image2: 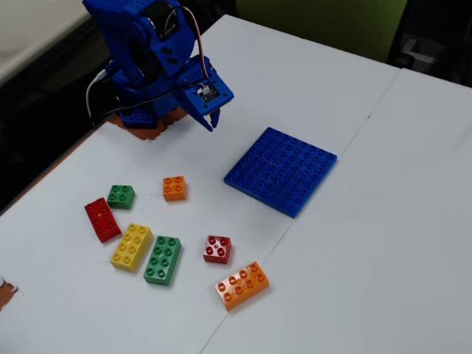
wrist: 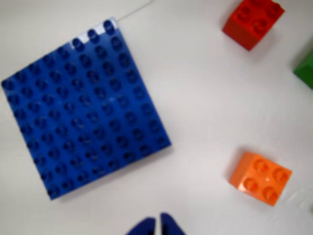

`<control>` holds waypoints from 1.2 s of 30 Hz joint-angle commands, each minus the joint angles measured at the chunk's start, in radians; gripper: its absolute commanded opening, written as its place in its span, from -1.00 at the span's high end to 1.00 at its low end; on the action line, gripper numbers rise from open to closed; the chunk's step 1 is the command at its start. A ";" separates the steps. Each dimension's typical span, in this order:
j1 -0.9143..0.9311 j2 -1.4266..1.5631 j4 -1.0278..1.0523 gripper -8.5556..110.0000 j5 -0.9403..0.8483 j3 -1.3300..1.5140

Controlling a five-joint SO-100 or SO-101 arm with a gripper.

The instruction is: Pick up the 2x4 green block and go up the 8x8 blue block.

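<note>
The 2x4 green block (image2: 163, 259) lies flat on the white table beside a yellow brick (image2: 132, 246), well in front of the arm in the fixed view. The 8x8 blue block (image2: 280, 171) lies flat to the right; in the wrist view it (wrist: 85, 107) fills the left side. My gripper (image2: 212, 118) hangs above the table between the base and the plate, far from the green block. Its blue fingertips (wrist: 159, 224) show at the bottom edge of the wrist view, almost touching, with nothing between them. A green sliver (wrist: 305, 68) at the right edge cannot be told apart.
A small orange brick (image2: 174, 188) (wrist: 260, 177) lies closest to the gripper. Around the green block are a small green brick (image2: 121, 195), a long red brick (image2: 102, 219), a small red brick (image2: 217, 249) (wrist: 253, 22) and a long orange brick (image2: 242, 285). The table edge runs along the left.
</note>
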 commanded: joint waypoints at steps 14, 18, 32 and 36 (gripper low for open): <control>0.310 -0.385 -0.029 0.71 0.008 -0.302; 0.339 -0.420 -0.130 0.66 0.066 -0.304; 0.453 -0.821 0.103 0.59 0.051 -0.871; 0.497 -0.902 0.089 0.57 0.051 -0.933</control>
